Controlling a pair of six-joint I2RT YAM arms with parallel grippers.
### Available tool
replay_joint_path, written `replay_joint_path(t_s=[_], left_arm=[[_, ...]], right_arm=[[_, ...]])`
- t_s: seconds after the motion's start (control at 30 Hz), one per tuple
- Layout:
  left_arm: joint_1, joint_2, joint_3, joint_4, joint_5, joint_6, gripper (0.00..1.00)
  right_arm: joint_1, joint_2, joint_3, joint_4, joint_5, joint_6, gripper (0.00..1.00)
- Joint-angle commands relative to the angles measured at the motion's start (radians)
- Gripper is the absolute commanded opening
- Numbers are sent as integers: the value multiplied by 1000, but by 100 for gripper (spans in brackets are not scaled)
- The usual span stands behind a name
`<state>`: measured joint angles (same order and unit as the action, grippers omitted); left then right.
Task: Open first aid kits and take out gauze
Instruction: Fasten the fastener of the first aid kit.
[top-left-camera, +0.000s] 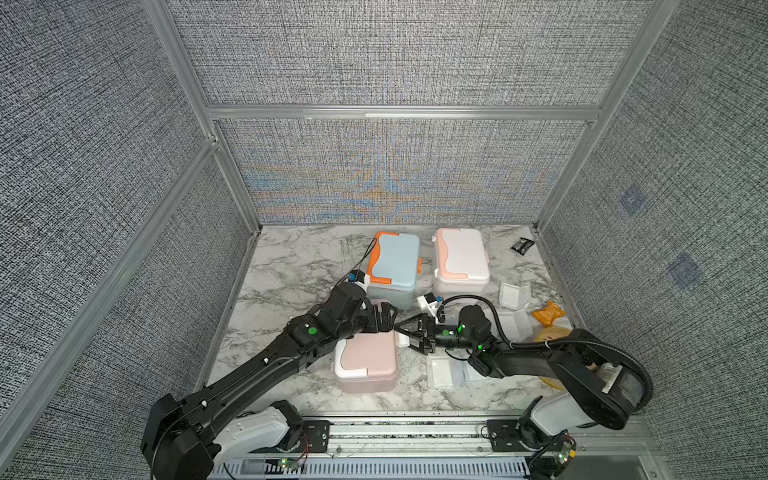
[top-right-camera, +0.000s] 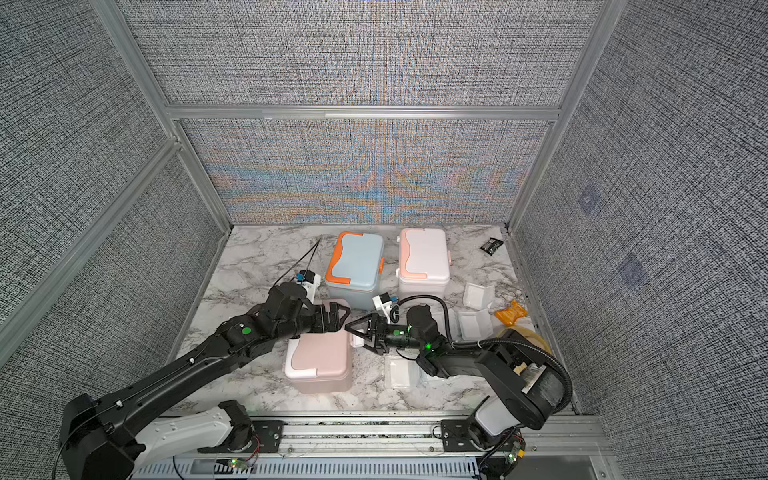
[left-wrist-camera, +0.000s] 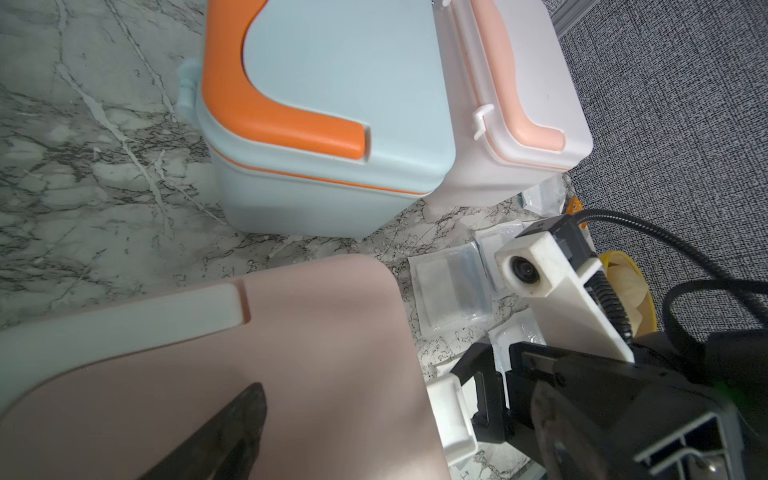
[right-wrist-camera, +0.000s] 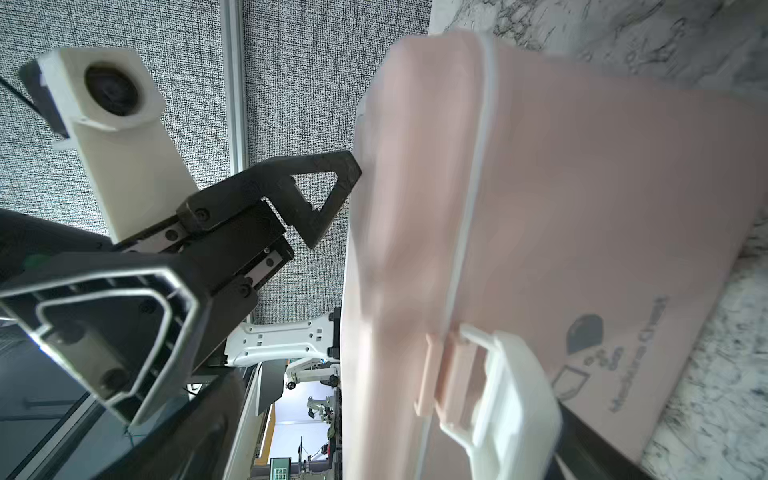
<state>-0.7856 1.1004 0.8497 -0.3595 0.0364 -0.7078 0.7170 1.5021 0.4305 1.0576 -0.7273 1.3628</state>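
pink-and-white rounded plastic box (top-left-camera: 366, 360) lid down | left gripper (top-left-camera: 388, 318) above it | right gripper (top-left-camera: 405, 336) spread wide at its side

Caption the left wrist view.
Closed pink kit, blue kit and white kit on the marble table, wrapped gauze pads beside them.

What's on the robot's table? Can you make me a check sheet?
Surface: marble-patterned table.
Job's things: pink kit, blue kit and white kit, all lids shut; gauze pads lie out by the right arm.
Clutter: black packet, orange packet, yellow round thing.
Grippers: left gripper open, over the pink kit's lid; right gripper open, at its white latch.
Cables: black cable runs along the right arm.
Surroundings: grey fabric walls, metal frame.
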Motion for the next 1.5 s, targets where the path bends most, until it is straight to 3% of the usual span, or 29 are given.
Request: replay_joint_path(t_s=[0.0, 0.67, 0.87, 1.1, 1.2, 1.47], left_arm=[[-1, 5, -7, -76, 14, -6, 100], [0, 4, -10, -72, 11, -5, 99], [0, 5, -10, -73, 11, -5, 100], [-1, 1, -12, -74, 8, -4, 99], [-1, 1, -12, -73, 6, -4, 100], [-1, 4, -17, -70, 5, -6, 100]], right_arm=[[-5, -16, -2, 59, -18, 4, 99], [-12, -128, 8, -189, -2, -93, 99], [-12, -102, 4, -168, -1, -84, 98], [-24, -107, 4, -246, 13, -121, 83], [-25, -87, 13, -253, 11, -126, 69], [-25, -14, 26, -199, -4, -110, 65]])
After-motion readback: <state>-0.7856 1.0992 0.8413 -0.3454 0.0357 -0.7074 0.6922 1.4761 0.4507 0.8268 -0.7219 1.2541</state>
